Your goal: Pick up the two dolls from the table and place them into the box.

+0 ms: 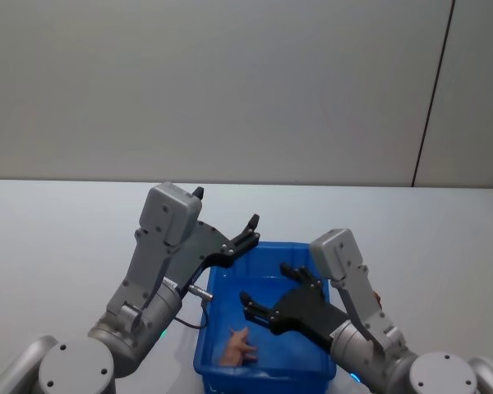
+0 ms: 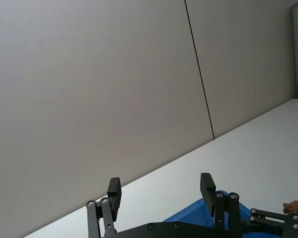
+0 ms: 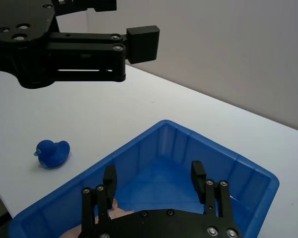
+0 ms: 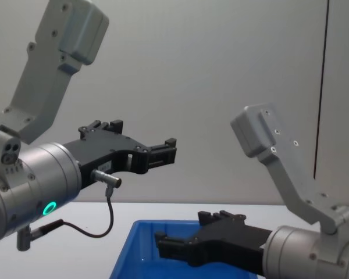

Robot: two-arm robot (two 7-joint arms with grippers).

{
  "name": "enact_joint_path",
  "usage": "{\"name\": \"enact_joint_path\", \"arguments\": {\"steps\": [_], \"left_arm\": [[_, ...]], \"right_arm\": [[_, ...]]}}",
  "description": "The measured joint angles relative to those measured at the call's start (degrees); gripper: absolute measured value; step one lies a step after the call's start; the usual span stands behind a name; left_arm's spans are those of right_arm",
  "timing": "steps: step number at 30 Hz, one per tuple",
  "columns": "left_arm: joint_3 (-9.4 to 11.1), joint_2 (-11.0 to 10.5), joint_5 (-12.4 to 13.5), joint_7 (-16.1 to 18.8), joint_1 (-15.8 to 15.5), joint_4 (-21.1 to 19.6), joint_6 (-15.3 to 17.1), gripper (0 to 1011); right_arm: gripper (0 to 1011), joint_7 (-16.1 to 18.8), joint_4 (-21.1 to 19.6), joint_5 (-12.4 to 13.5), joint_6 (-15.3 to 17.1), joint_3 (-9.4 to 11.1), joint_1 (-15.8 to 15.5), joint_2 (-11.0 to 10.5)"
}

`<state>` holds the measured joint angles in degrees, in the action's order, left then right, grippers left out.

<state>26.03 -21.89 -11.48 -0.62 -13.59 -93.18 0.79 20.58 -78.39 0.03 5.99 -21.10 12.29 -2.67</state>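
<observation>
Pale peach doll (image 1: 238, 346) lies inside blue box (image 1: 204, 338); reddish-brown doll (image 2: 294, 205) apparently outside on white table (image 1: 49, 246)

wall: we see a plain pale grey wall (image 1: 230, 82) across the back | seam: we note one thin dark seam (image 1: 433, 93) running down it on the right, slightly slanted | counter: white counter (image 1: 49, 230) meets the wall's foot in a straight line | light: soft and even, we find

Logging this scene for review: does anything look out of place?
A small blue duck stands on the table beside the box, a stray outside it, while the peach doll lies in the box. Left gripper and right gripper hang open by the box.
</observation>
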Motion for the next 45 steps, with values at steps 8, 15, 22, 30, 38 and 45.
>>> {"name": "enact_joint_path", "arguments": {"steps": [8,15,22,30,38,45], "left_arm": [[0.0,0.0,0.0,0.0,0.0,0.0,0.0,1001],[0.0,0.0,0.0,0.0,0.0,0.0,0.0,1001],[0.0,0.0,0.0,0.0,0.0,0.0,0.0,1001],[0.0,0.0,0.0,0.0,0.0,0.0,0.0,1001],[0.0,0.0,0.0,0.0,0.0,0.0,0.0,1001],[0.0,0.0,0.0,0.0,0.0,0.0,0.0,1001]], "right_arm": [[1001,-2.71,-1.36,-0.09,0.21,0.11,-0.64,-0.34],[1001,-6.92,-4.83,0.22,1.1,0.9,-2.77,-1.76],[1001,-11.03,-8.56,0.71,2.45,1.81,-5.22,-3.4],[1001,-15.84,-12.27,1.2,4.2,2.84,-8.21,-5.35],[1001,-19.69,-15.02,2.09,5.73,3.91,-11.06,-7.05],[1001,-21.57,-15.79,3.09,6.72,4.49,-12.5,-7.74]]}}
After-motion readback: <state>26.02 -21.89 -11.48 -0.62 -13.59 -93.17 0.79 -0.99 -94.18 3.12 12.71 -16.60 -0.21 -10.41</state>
